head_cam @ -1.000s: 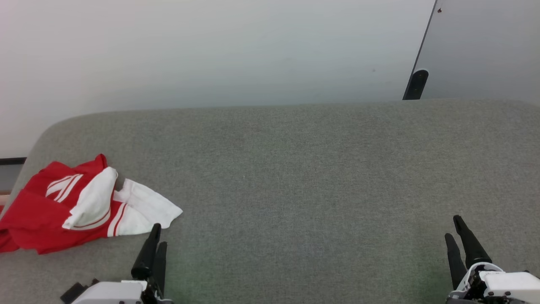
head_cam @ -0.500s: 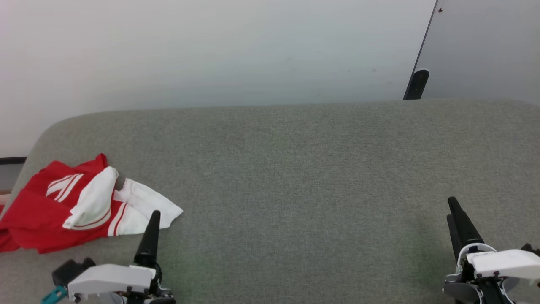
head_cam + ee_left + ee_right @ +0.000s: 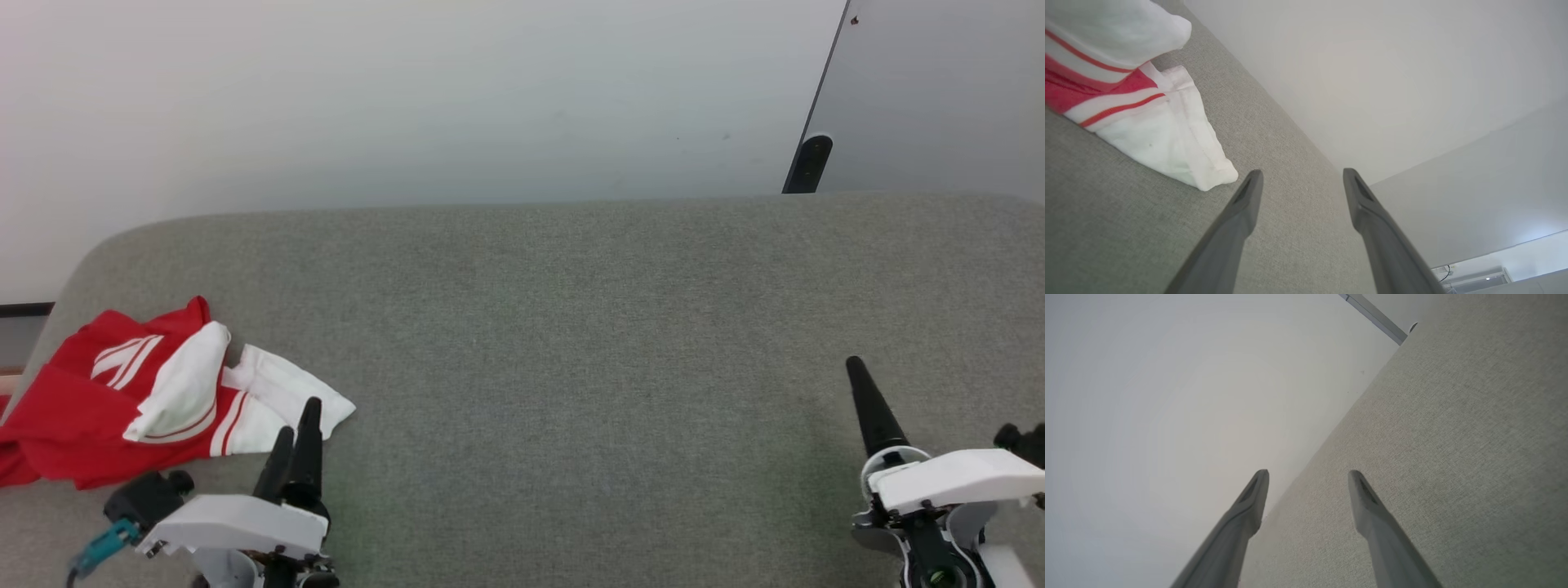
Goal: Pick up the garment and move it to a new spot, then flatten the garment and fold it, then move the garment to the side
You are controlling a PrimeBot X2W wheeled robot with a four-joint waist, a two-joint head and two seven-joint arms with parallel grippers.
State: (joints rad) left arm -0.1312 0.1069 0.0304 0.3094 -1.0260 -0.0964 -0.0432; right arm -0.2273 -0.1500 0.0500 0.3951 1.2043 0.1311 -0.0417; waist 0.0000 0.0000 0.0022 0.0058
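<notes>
The garment [image 3: 139, 400], a red jersey with white panels and striped trim, lies crumpled at the left end of the grey surface [image 3: 571, 327]. Its white corner [image 3: 1180, 155] shows just left of my left fingers in the left wrist view. My left gripper [image 3: 298, 425] hovers open right beside that corner, with nothing between its fingers [image 3: 1249, 192]. Far off at the lower right, my right gripper [image 3: 857, 371] is open above bare grey fabric, and its two fingers [image 3: 1257, 486] stand well apart.
A pale wall [image 3: 408, 98] rises behind the grey surface. A dark upright post [image 3: 807, 163] stands at the back right beside a grey panel. The surface's rounded left edge [image 3: 73, 269] runs close behind the garment.
Both arms have risen and come further into the head view. The left gripper's tips have edged up to the garment's white corner. The garment has not moved.
</notes>
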